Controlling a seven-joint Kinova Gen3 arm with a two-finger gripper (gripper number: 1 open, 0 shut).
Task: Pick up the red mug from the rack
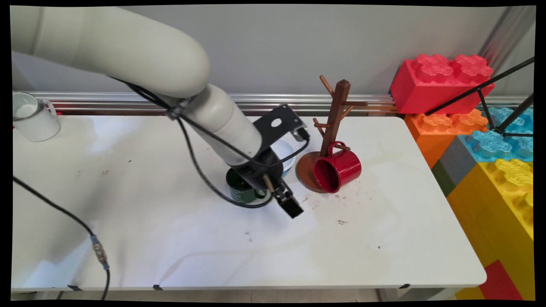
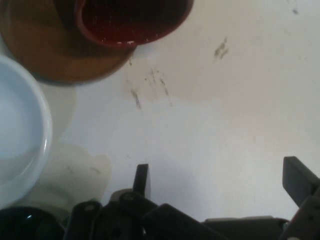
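black two-finger gripper low over the white table, fingers spread wide apart with nothing between them, only bare, scuffed tabletop under the gap. dark green mug just beside the gripper, partly hidden behind the wrist in the main view, upright; whether touching the gripper, cannot tell. pale blue bowl right behind the green mug, close against it, seen at the left edge in the hand view. red mug to the right of the green mug, tipped on its side, mouth facing left, handle hooked on a low peg of the brown wooden mug tree and body resting over the tree's round base. white mug well apart from the green mug, upright at the far left corner of the table. stack of big toy bricks, red, orange, blue, yellow, beyond the table's right end, well apart from the green mug. black cables hanging from the arm, looping down beside the green mug.
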